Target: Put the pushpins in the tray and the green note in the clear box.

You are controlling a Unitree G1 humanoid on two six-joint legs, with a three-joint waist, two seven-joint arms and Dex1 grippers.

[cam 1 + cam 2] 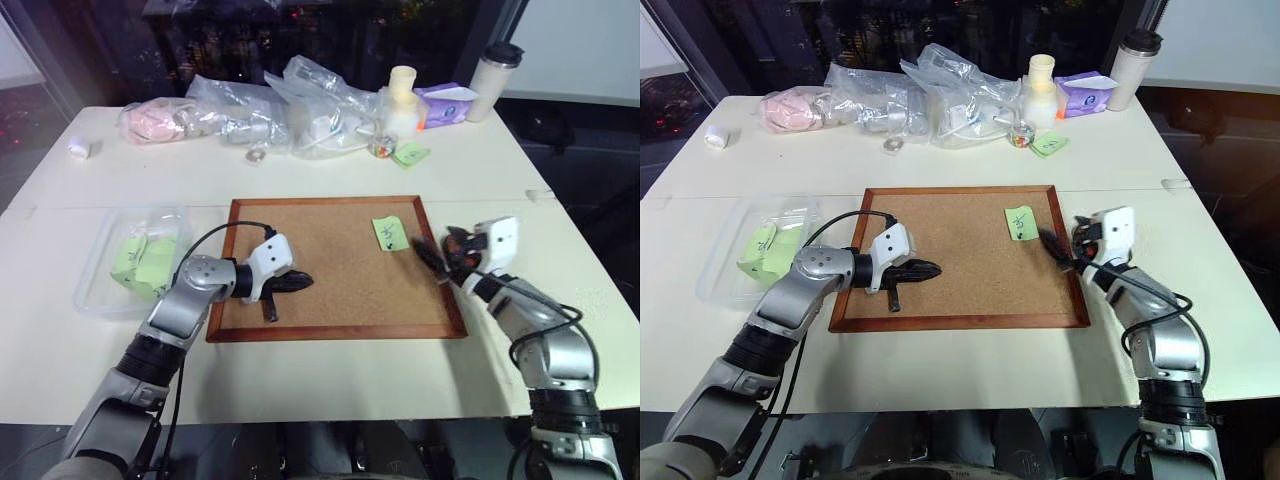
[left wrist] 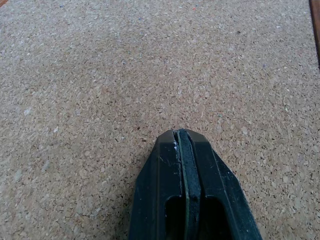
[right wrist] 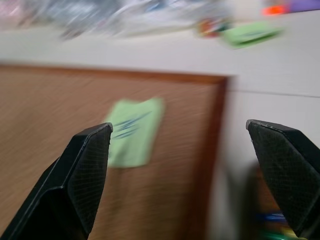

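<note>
White tabletop [image 1: 330, 380] fills most of the head views, with dark windows behind its far edge. At the middle of the frame lies a wood-framed cork board [image 1: 330, 300]. Along the top of the frame sits a heap of clear plastic bags [image 1: 260, 110], then a pale bottle [image 1: 402, 95], a purple packet [image 1: 447, 103] and a lidded tumbler [image 1: 495, 80] toward the upper right. At the left edge of the frame the clear box [image 1: 95, 285] rests beside the board, with light green papers inside it.

The left gripper [image 1: 295, 283] hangs over the lower left part of the cork, its black fingers [image 2: 187, 200] pressed together with nothing between them. The right gripper [image 3: 180, 150] sits at the board's right edge, its fingers spread wide apart, with nothing between them.

The green note [image 1: 390, 233] lies on the upper right of the cork, just left of the right gripper. Another green note [image 1: 410, 154] lies on the table near the bottle. I cannot make out the pushpins or the tray for certain.
</note>
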